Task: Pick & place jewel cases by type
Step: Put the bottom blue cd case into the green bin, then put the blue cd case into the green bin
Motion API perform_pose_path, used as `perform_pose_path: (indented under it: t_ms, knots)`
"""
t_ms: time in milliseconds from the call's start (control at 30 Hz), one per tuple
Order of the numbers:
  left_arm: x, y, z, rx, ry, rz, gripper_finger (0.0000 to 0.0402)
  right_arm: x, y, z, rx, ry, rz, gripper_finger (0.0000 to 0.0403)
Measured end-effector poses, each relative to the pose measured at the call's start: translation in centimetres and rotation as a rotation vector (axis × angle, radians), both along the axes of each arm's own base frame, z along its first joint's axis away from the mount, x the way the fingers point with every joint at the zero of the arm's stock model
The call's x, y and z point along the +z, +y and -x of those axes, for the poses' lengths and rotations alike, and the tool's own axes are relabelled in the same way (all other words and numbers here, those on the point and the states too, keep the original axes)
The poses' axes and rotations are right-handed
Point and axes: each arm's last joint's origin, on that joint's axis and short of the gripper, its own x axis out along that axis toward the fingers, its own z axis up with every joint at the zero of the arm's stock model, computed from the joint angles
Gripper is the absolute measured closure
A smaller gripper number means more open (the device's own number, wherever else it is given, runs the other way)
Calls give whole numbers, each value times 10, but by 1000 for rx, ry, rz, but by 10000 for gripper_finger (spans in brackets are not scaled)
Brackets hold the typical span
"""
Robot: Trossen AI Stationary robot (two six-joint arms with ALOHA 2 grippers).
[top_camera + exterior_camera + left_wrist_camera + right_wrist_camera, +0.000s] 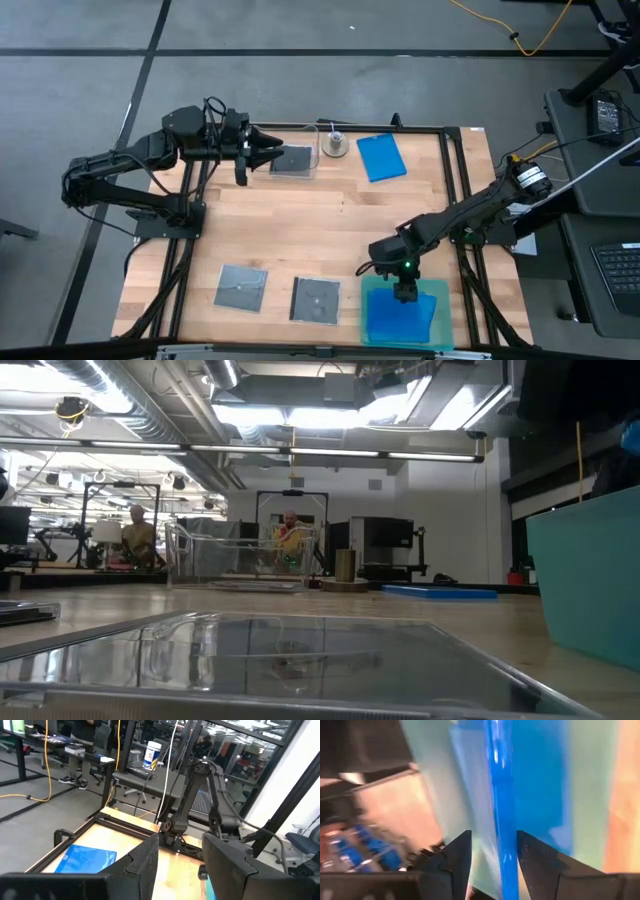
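The right pincer (pixel 404 293) is low over the teal tray (pixel 372 290) at the near right corner of the desk (pixel 340 225). In the right wrist view a blue case (pixel 502 820) stands on its thin edge between the two dark fingers (pixel 457 857). The fingers are part open with a gap beside it, so the pincer looks like it has let go of this blue case, just over the tray. More blue shows inside the tray (pixel 400 318), so at least one blue case lies there already, but I cannot count them.

The left pincer (pixel 262 152) hangs at the far side of the desk, by the clear tub (pixel 300 128). Its fingers (pixel 145 862) are apart with nothing between them. One grey case (pixel 291 160) lies in the tub.

One more blue case (pixel 381 157) lies flat on the far side of the desk, near a small round metal thing (pixel 335 146). Two grey cases (pixel 242 288) (pixel 316 299) lie flat near the front edge, to the left of the tray.

I think the step now is putting a blue case into the tray. Next, the right pincer has to lift up and reach far across for the last blue case
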Motion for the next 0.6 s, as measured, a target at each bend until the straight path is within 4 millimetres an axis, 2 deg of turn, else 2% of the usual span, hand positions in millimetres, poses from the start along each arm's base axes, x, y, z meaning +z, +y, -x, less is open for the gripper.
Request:
perform_pose_path:
  t_ms: [100, 233, 400, 500, 600]
  knots:
    - [0, 0, 0, -1, 1, -10, 256, 17, -2, 2, 29, 35, 100, 247]
    - [0, 0, 0, -1, 2, -15, 256, 50, -6, 1, 64, 20, 246, 247]
    - [0, 0, 0, -3, 6, -40, 256, 96, -17, 0, 62, -105, 603, 247]
    - [0, 0, 0, 3, 8, -48, 256, 115, -29, -6, 28, -222, 832, 247]
    - [0, 0, 0, 13, 9, -49, 256, 123, -52, -15, -45, -268, 967, 247]
